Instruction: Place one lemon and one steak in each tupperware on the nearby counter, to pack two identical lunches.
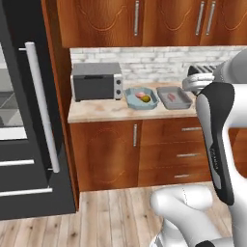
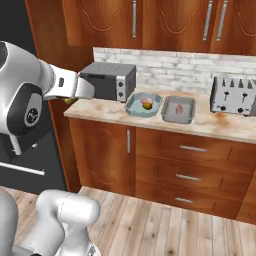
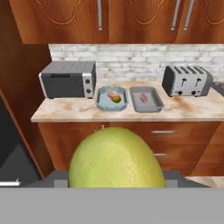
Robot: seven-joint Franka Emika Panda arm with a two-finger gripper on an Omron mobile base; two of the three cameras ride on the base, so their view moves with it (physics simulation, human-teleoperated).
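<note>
On the left of the table (image 3: 65, 111) stands the grey toaster oven (image 3: 68, 79). Just right of it lies the pale blue tupperware (image 3: 101, 103), in which a steak (image 3: 112, 94) and an orange-yellow lemon (image 3: 116, 99) are already seen touching. Beside that, apart by a narrow gap, lies the greyer tupperware (image 3: 154, 103); a second steak (image 3: 144, 98) rests in it and no lemon is seen there. Farther right stands the silver toaster (image 3: 186, 80).

The yellow-green lemon (image 3: 114, 159) is seen large and close at the bottom of the hand view, lodged in the gripper (image 3: 114, 181), whose jaws are set partway apart around the ball. It is held well short of the table, out over the floor in front of the cabinets.

The step in hand is judged to be the carrying of this last lemon to the greyer tray. For it to be done well, the lemon should be brought high over the table edge, past the blue tray without its rim being brushed, and centred over the bare part of the grey tray beside the steak. It should be lowered until close above the tray floor before the jaws are parted, since a round fruit let go from a height may roll or bounce over the shallow wall.
</note>
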